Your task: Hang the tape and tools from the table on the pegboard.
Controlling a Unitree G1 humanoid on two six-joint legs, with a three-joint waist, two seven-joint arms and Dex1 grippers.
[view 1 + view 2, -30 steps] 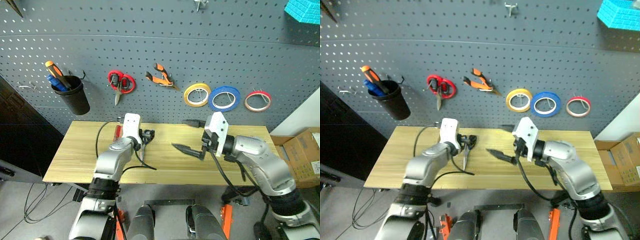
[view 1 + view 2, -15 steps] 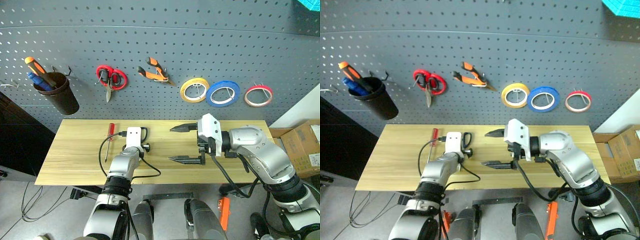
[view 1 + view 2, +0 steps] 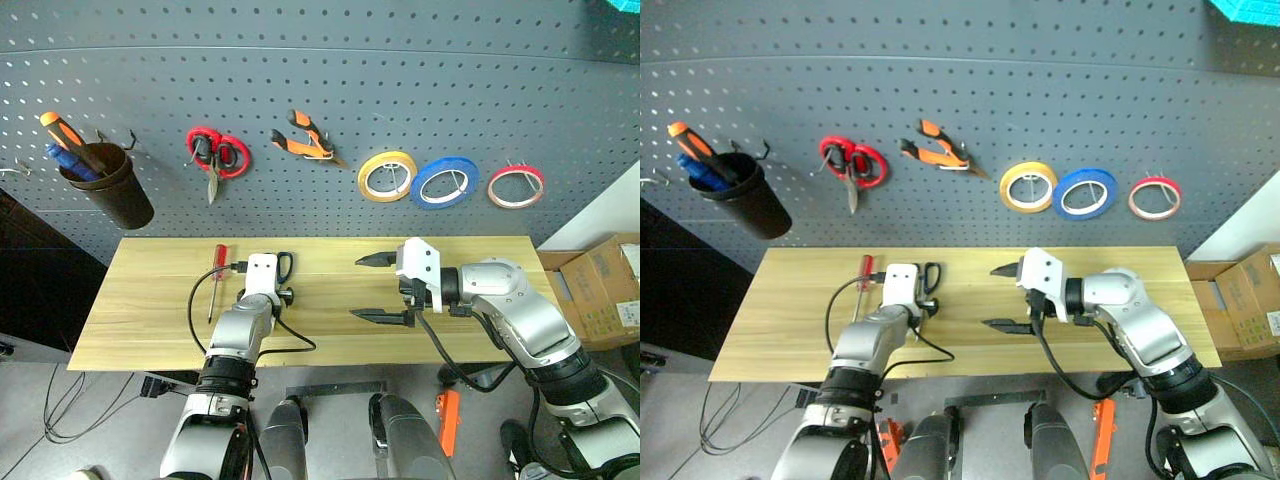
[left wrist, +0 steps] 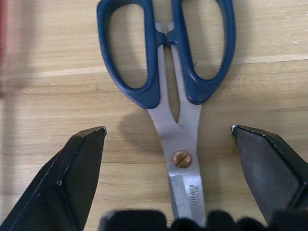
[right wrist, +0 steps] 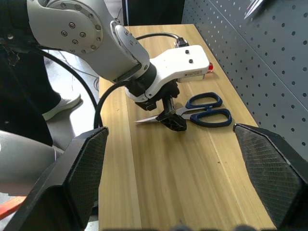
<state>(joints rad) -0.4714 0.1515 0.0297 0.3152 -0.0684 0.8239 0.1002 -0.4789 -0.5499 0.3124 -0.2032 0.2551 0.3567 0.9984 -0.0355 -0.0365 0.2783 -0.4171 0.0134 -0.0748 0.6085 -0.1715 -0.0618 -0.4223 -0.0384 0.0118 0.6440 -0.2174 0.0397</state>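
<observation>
Straddling the blue-handled scissors (image 4: pixel 168 91), the left gripper (image 4: pixel 168 144) hangs wide open.

Three tape rings are hung in a row on the pegboard (image 3: pixel 400 90): one yellow tape ring (image 3: pixel 389 176), one blue tape ring (image 3: pixel 448 183) and one red tape ring (image 3: pixel 516 186). Two pairs of scissors are counted: red-handled scissors (image 3: pixel 217 155) on the pegboard, and blue-handled scissors (image 4: pixel 169 72) on the surface (image 3: pixel 150 300) below it. One pair of pliers (image 3: pixel 308 139) is hung on the pegboard. One black cup (image 3: pixel 105 187) with one orange-and-black-handled screwdriver (image 3: pixel 68 137) is seen there; one red-handled screwdriver (image 3: pixel 216 280) lies on the surface. At least five tools are counted.
</observation>
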